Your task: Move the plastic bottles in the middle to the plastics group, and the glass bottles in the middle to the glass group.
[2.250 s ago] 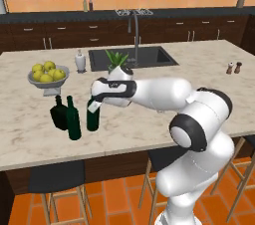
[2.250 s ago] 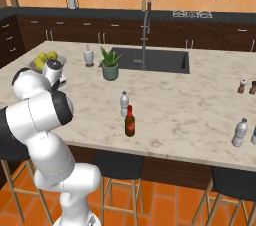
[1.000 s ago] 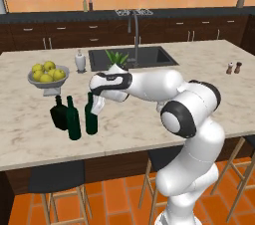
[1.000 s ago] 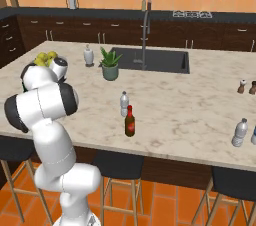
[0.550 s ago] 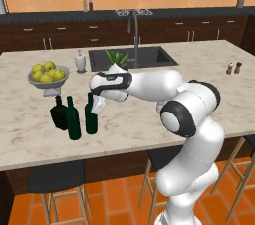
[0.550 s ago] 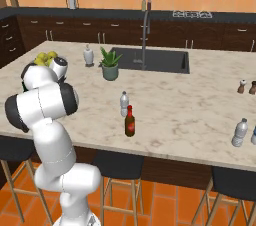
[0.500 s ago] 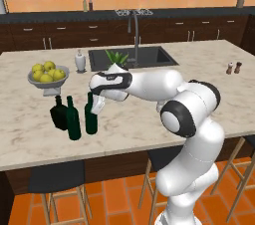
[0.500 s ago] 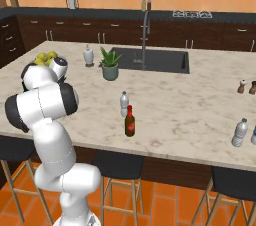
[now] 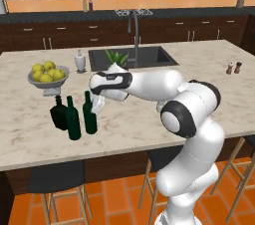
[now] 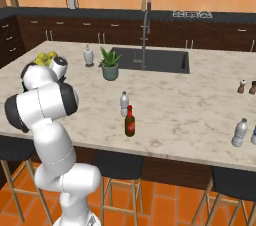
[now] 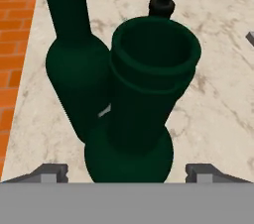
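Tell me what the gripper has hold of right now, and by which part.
Nothing is held. The gripper stands open around the neck of the green wine bottle, its fingertips apart from the glass; the bottle stands on the counter beside the glass group.

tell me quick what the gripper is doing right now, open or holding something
Gripper: open, fingertips spread wide either side of the green wine bottle, which stands on the counter by the other dark bottles; not gripping it.

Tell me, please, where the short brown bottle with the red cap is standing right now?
In the right base view the brown bottle stands mid-counter near the front edge, just in front of the small clear water bottle.
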Tool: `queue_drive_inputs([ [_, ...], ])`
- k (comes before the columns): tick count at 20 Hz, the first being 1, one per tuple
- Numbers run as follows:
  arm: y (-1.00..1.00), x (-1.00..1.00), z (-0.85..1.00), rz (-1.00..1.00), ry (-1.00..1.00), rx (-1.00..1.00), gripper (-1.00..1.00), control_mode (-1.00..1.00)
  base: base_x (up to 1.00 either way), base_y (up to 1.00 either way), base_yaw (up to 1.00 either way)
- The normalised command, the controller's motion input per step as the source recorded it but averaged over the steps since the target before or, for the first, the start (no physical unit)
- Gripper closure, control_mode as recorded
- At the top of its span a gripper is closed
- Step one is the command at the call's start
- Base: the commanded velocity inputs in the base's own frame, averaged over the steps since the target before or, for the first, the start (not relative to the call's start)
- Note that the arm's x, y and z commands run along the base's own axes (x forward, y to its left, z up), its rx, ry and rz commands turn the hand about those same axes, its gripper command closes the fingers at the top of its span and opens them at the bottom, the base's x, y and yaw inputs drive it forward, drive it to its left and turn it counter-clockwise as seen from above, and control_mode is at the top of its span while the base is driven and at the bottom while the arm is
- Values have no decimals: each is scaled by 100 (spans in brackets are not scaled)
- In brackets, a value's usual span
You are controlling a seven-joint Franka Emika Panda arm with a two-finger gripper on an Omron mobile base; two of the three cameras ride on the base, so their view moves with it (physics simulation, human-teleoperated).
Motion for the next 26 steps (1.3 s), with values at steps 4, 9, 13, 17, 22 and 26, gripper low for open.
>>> queue_drive_inputs([
  [4, 0, 0, 19, 0, -1, 0, -100, -100, 0, 0, 0],
  [9, -13, -4, 58, 0, -4, 3, -100, -100, 0, 0, 0],
  [13, -45, -6, 70, -5, 0, 0, -100, -100, 0, 0, 0],
  [17, -76, -13, 53, -14, 0, 0, -100, -100, 0, 0, 0],
  [22, -86, -9, 36, -26, 0, -4, -100, -100, 0, 0, 0],
  [26, -60, -23, 20, -33, 0, -7, -100, -100, 0, 0, 0],
])
